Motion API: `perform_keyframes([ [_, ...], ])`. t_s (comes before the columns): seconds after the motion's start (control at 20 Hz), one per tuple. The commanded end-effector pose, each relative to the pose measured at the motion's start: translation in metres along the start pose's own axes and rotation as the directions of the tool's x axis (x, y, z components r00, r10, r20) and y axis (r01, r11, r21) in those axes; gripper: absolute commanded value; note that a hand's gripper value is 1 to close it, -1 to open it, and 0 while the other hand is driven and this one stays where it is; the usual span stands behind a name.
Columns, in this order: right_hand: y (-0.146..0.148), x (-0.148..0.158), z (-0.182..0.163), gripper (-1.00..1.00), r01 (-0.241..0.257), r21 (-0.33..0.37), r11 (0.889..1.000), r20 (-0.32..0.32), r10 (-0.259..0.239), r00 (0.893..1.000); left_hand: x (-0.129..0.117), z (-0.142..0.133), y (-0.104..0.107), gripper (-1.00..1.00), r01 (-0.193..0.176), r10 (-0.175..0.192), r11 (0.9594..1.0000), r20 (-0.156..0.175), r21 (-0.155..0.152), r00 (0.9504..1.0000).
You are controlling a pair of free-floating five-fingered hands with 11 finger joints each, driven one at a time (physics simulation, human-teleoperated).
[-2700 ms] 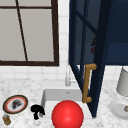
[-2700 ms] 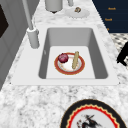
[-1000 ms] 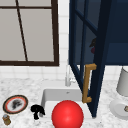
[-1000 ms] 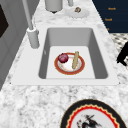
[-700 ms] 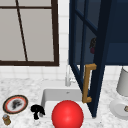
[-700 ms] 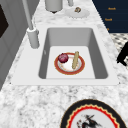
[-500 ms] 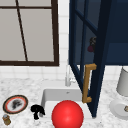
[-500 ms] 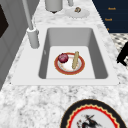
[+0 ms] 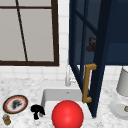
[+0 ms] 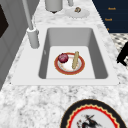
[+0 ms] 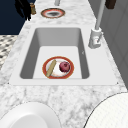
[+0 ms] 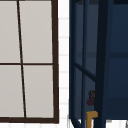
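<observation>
My left hand (image 9: 37, 111) hangs in front of the counter edge, just left of the sink (image 9: 47, 96), fingers loose and pointing down, holding nothing. It appears at the right edge of the left side view as the hand (image 10: 123, 55), and in the right side view as the hand (image 11: 23, 8) next to a small brown jar (image 11: 32, 8). In the sink lies an orange-rimmed plate (image 10: 69, 73) with a dark red round fruit (image 10: 63, 58) and a tan stick of bread (image 10: 75, 60). A big red ball (image 9: 67, 115) sits low before the sink.
A navy cabinet door (image 9: 100, 57) with a wooden handle (image 9: 87, 83) stands open above the sink's right side. A small dark thing (image 9: 92, 43) is behind its glass. A decorated plate (image 9: 15, 104) lies left; a white plate (image 9: 120, 108) and canister (image 9: 123, 82) stand right. The faucet (image 9: 67, 80) rises behind.
</observation>
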Motion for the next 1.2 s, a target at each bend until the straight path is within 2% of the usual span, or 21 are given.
perform_keyframes([
  [0.0,-0.008,-0.014,0.013,1.0,0.01,0.001,1.0,-0.011,-0.01,1.0,0.0,0.0,0.0,0.0,0.0,0.0,1.0,0.0,0.0,1.0],
  [0.35,-0.015,-0.049,0.059,1.0,0.061,0.0,0.998,0.021,-0.061,0.998,0.0,0.0,0.0,0.0,0.0,0.0,1.0,0.0,0.0,1.0],
  [0.75,-0.015,-0.082,0.12,1.0,0.069,-0.002,0.998,0.021,-0.069,0.997,0.0,0.0,0.0,0.0,0.0,0.0,1.0,0.0,0.0,1.0],
  [1.15,-0.001,-0.104,0.185,1.0,0.069,-0.006,0.998,0.017,-0.069,0.997,0.0,0.0,0.0,0.0,0.0,0.0,1.0,0.0,0.0,1.0],
])
